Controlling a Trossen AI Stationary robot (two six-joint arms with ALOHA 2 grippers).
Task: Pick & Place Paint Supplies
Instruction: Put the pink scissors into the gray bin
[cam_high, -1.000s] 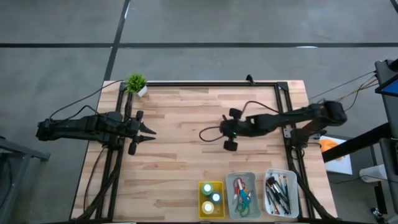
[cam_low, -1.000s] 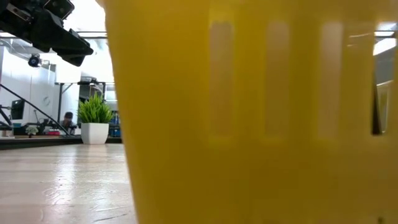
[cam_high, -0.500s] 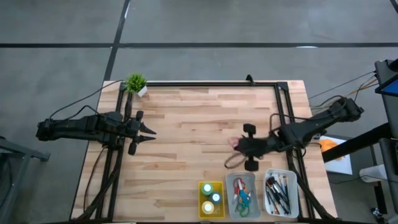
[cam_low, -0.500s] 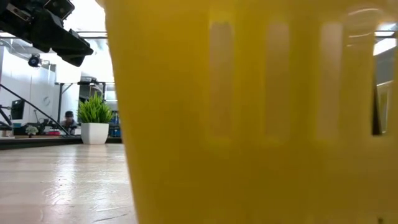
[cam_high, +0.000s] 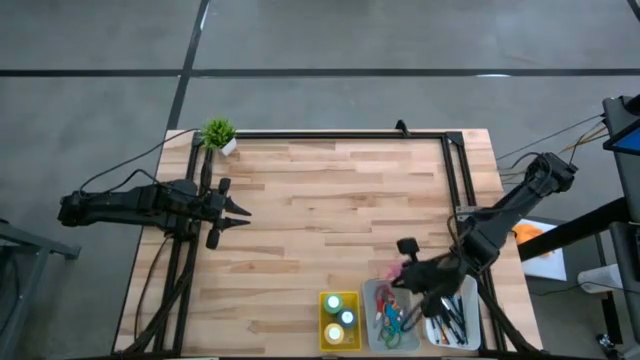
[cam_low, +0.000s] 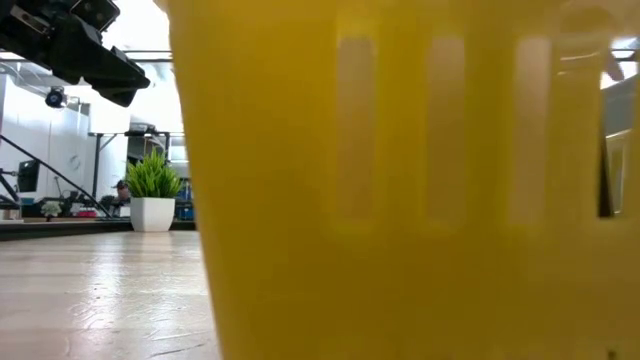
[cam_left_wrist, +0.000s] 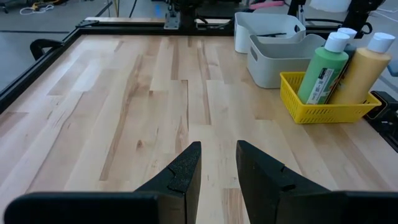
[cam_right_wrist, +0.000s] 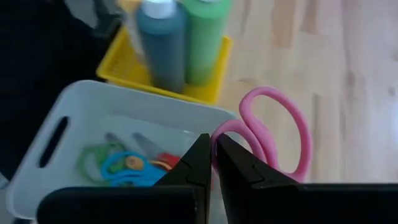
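Placing step: right tool (cam_right_wrist: 212, 163) clamped on pink scissors (cam_right_wrist: 273, 134), hovering over grey tray (cam_right_wrist: 81, 106) rim; next, lower and release; left tool (cam_left_wrist: 217, 165) idle, fingers apart.

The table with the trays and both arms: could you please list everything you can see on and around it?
Pink scissors: one pair, pink handles, held above the grey tray's edge.
Scissors in the tray: at least two pairs, green and blue handles, lying in the grey tray.
Paint bottles: three, green, yellow and grey-blue, standing in the yellow tray.
Brushes: several, dark, in the white tray.
Yellow tray: one, near edge of the table.
Grey tray: one, beside the yellow tray.
White tray: one, beside the grey tray.
Potted plant: one, green, far left corner.
Table: one, light wood.
Left gripper: slightly open, empty, waiting at the left edge.
Right gripper: shut on the pink scissors.
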